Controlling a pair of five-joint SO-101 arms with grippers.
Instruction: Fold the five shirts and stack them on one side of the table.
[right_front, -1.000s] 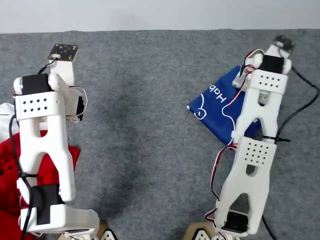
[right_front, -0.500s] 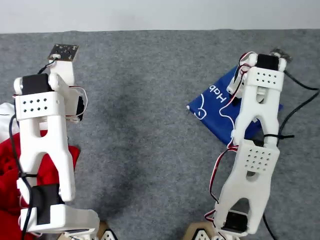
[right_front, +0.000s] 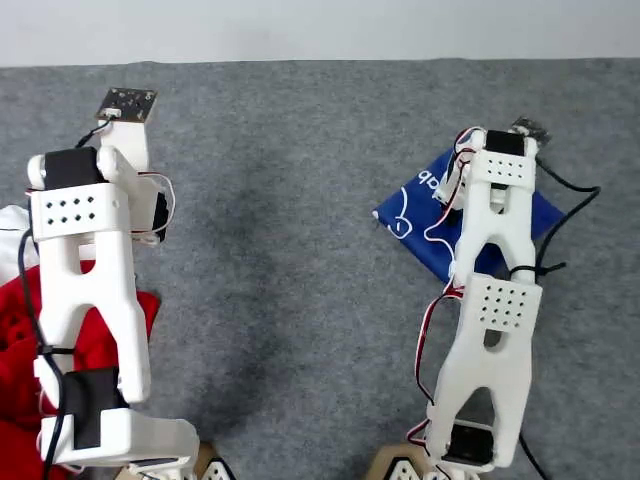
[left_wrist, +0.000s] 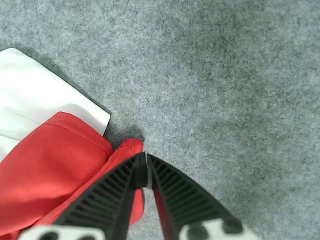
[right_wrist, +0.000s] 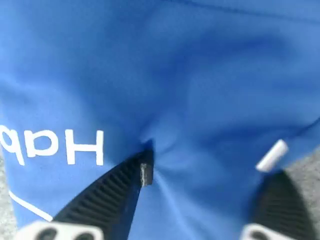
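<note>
A blue shirt, apparently folded, is pressed at the table's far right by the wide-spread right pincer, while a red shirt and a white shirt lie bunched at the left below the closed left pincer, so most of the folding and stacking is judged undone.

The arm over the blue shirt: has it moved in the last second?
Yes. The right arm swung leftward in the high view, across the blue shirt, whose left corner stayed put.
</note>
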